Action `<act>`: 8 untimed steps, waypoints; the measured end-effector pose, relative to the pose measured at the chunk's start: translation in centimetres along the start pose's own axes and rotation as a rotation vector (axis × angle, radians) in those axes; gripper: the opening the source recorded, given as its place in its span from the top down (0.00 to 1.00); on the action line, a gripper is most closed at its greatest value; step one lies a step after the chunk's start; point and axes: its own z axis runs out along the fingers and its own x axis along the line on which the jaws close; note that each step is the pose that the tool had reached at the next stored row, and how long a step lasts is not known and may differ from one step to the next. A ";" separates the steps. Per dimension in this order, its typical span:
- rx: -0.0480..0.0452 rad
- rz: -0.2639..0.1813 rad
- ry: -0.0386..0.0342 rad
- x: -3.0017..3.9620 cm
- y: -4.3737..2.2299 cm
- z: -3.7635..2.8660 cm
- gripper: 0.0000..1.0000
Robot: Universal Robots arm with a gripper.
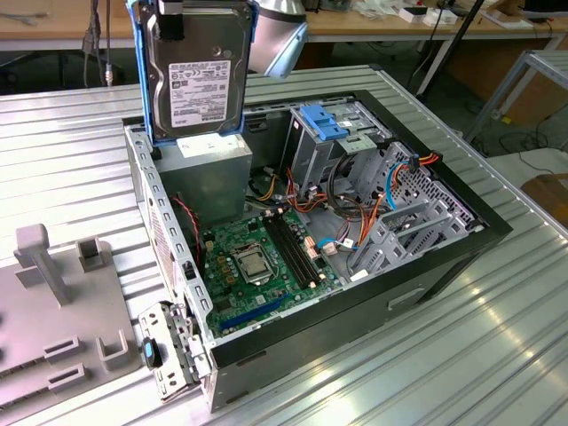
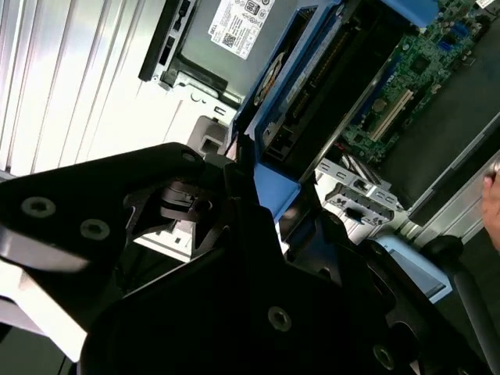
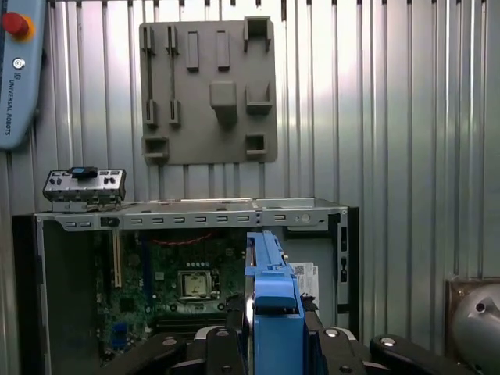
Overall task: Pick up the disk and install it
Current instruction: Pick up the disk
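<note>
Disk hangs upright with its label facing out in the exterior view, above the grey power-supply box at the far end of the open computer case. Gripper clenched on the disk's blue bracket, seen edge-on in both wrist views. Motherboard lies exposed on the case floor. Silver cage with blue latch sits far, toward the exterior view's right. Grey fixture plate rests on the ribbed table beside the case.

The disk, dark grey with a white label and blue bracket, hangs upright above the open computer case
</note>
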 end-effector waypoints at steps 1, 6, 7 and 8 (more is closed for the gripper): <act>0.0000 0.000 0.0000 0.06 -0.21 0.06 0.63; 0.0001 0.000 0.0012 0.60 -0.91 0.29 0.63; 0.0000 0.000 0.0019 0.98 -1.14 0.39 0.63; 0.0001 0.000 0.0020 1.22 -1.26 0.45 0.63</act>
